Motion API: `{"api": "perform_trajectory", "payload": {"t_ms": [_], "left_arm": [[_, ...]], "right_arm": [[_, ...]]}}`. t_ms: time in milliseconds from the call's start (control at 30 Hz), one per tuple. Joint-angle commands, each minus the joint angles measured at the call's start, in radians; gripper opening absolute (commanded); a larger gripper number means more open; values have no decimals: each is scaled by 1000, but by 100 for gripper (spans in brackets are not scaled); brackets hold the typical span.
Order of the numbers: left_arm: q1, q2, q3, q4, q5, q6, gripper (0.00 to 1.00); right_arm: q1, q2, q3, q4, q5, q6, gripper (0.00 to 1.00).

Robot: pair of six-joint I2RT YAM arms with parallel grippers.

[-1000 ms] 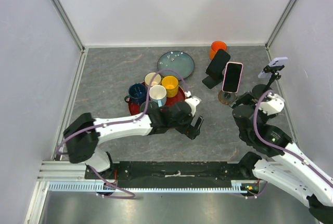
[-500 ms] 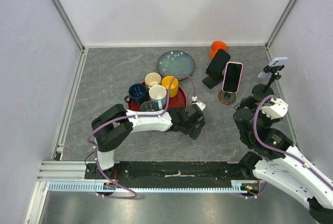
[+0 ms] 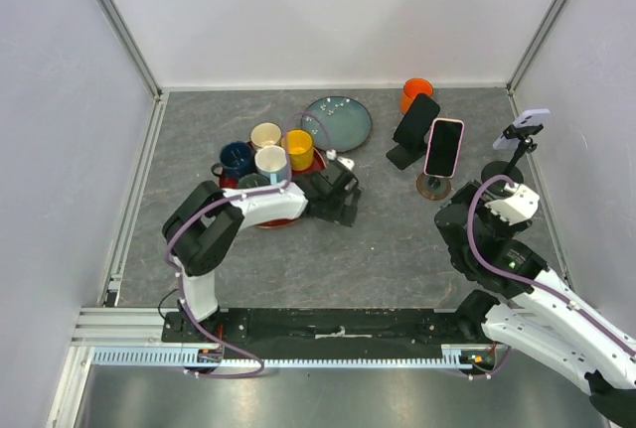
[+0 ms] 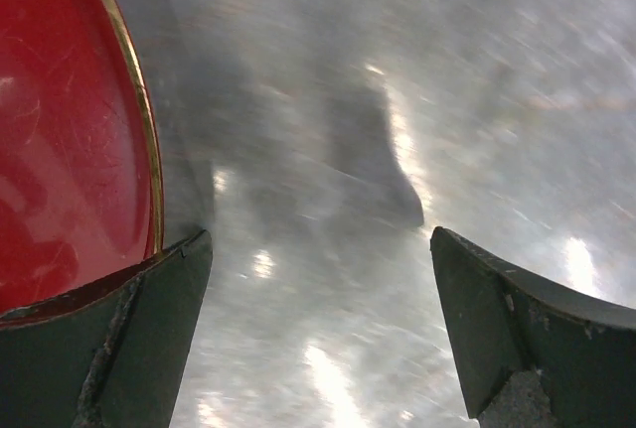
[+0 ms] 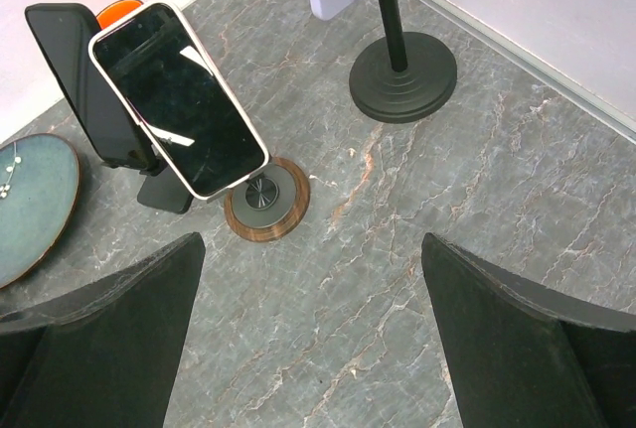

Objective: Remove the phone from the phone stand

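Note:
A pink-cased phone (image 3: 444, 147) leans on a stand with a round wooden base (image 3: 432, 187) at the back right; it also shows in the right wrist view (image 5: 179, 100) above its base (image 5: 266, 200). My right gripper (image 5: 310, 249) is open and empty, a short way in front of that base, apart from it. In the top view it (image 3: 465, 208) sits under the wrist. My left gripper (image 3: 343, 200) is open and empty, low over the table, its left finger (image 4: 119, 339) at the rim of a red tray (image 4: 60, 150).
A black phone on a black stand (image 3: 415, 120) stands just left of the pink one. A lavender phone on a pole stand (image 3: 522, 135) is at the right wall. An orange cup (image 3: 417, 93), a blue plate (image 3: 336, 122) and the tray of mugs (image 3: 266, 220) lie around.
My left gripper has swept left and back, and the red tray with its mugs has slid left with it. My right gripper has stayed open and drawn back slightly.

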Motion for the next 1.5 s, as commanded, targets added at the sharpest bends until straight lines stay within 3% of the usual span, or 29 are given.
{"api": "perform_trajectory", "payload": {"t_ms": [0, 300, 600, 767, 867, 1133, 1300, 1467], "left_arm": [[210, -19, -2, -81, -152, 43, 100], [486, 90, 149, -118, -123, 123, 100], [561, 83, 218, -124, -114, 172, 100], [572, 46, 225, -136, -56, 154, 100], [563, -38, 206, -135, 38, 109, 100], [500, -324, 179, -170, 198, 88, 100], [502, -573, 137, -164, 100, 152, 100], [502, -810, -19, -53, -46, 192, 100]], "right_arm": [[0, -4, -5, 4, 29, 7, 98], [1, -9, -6, 16, 23, -15, 98], [1, 25, 7, 76, -30, -140, 98], [0, 65, 18, 159, -164, -264, 98], [0, 92, 35, 272, -271, -398, 98], [0, 262, 132, 350, -398, -652, 98], [0, 365, 199, 426, -642, -743, 98], [-5, 508, 297, 440, -665, -729, 98]]}}
